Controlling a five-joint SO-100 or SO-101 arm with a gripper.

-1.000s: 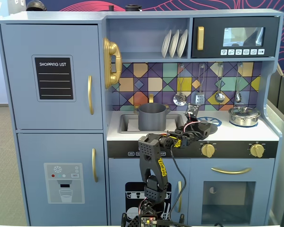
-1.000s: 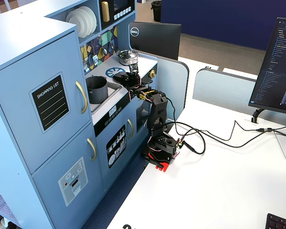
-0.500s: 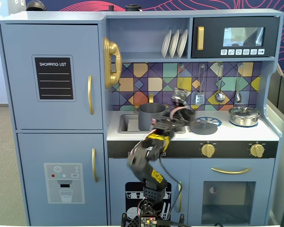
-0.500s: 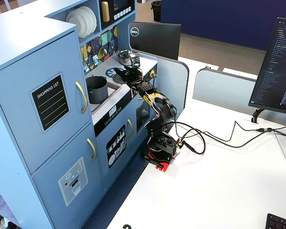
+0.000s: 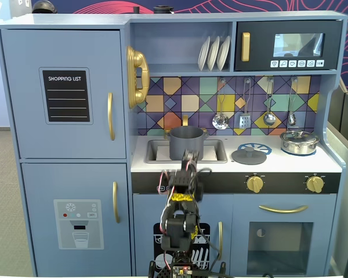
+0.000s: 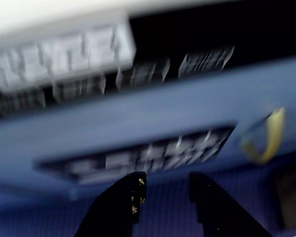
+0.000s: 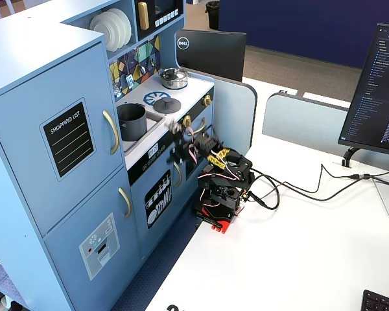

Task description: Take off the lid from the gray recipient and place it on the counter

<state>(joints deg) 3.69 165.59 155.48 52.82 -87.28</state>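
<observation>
lid (image 5: 249,154): lies on counter (image 5: 278,164), off pot (image 5: 186,142)
gripper (image 6: 165,185): narrowly parted, empty
risk: retreating arm could clip counter edge

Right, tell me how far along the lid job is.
It looks done: the lid lies flat on the counter beside the blue burner ring, and the gray recipient stands open in the sink. Nothing is in hand: the hand is empty, its fingers apart, in front of the cabinet and below counter level. Nothing looks left, except perhaps parking the arm.
</observation>
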